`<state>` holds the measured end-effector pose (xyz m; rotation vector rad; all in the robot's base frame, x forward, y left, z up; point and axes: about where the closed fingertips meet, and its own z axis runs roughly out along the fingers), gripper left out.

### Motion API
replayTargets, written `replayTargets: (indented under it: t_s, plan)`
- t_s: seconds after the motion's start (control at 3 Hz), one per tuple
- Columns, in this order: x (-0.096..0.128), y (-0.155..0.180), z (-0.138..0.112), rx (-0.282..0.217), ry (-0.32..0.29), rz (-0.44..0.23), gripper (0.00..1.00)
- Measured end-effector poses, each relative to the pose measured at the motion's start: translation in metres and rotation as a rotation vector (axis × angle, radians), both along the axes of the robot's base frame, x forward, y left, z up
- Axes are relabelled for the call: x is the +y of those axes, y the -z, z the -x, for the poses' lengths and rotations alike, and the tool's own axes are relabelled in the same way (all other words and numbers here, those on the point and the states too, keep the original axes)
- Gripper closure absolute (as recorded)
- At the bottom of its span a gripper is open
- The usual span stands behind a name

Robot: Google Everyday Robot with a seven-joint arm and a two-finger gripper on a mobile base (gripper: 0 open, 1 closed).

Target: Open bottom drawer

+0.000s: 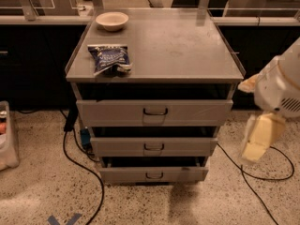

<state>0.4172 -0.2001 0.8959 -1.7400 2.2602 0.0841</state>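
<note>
Dim warm light, deep shadows — jaws pale at right edge

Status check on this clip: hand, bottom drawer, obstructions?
Hand low right of cabinet, clear of it. Bottom drawer handle untouched. Floor cables flank it, none across front.

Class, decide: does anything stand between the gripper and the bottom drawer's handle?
Nothing visible does. The gripper hangs right of the cabinet; the bottom drawer has open floor before its handle. A black cable lies on the floor nearby.

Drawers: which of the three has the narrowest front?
The bottom drawer, nearest the floor; top drawer and middle drawer are wider. The hand hangs right, clear of it.
</note>
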Motion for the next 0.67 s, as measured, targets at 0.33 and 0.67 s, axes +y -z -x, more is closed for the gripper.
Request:
replayTargets:
  t_s: [0.33, 0.67]
  plan:
    - [0.007, 0.035, 0.011, 0.032, -0.013, 0.001, 0.00]
    - [0.013, 0.069, 0.024, 0.076, -0.030, 0.005, 0.00]
